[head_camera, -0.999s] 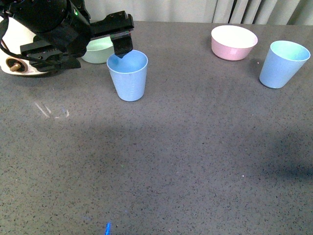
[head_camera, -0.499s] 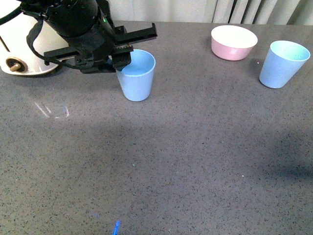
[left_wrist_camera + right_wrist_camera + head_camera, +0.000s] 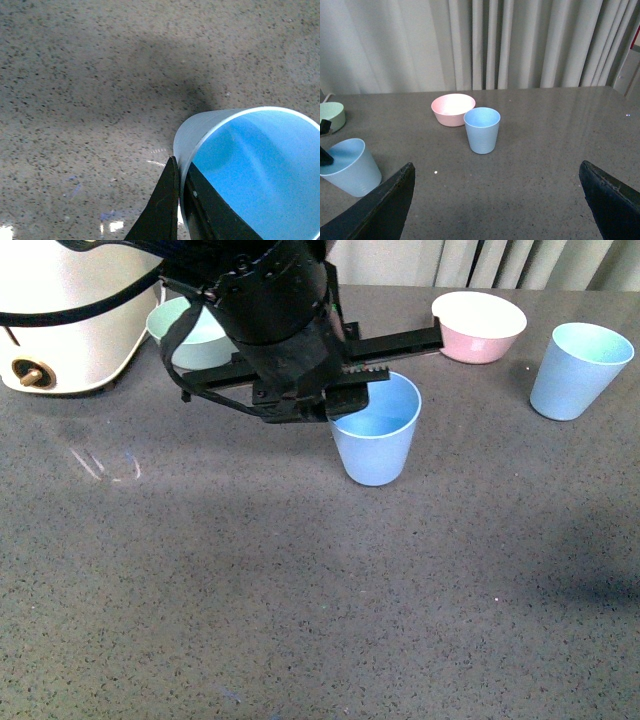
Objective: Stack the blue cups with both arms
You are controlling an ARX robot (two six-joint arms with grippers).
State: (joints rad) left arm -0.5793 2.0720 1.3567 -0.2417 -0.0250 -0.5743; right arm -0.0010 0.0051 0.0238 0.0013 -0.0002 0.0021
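My left gripper is shut on the rim of a light blue cup, one finger inside and one outside, and holds it just above the grey table near the middle. The left wrist view shows the fingers pinching the cup's wall. The second blue cup stands upright at the far right, also in the right wrist view. My right gripper is open and empty, well short of that cup; the held cup shows at the side of that view.
A pink bowl stands at the back, left of the second cup. A mint-green bowl sits at the back left beside a white appliance. Grey curtains hang behind the table's far edge.
My left arm has carried the blue cup to the right and a little nearer, from the back left towards the table's middle. The second cup and the bowls have not moved.
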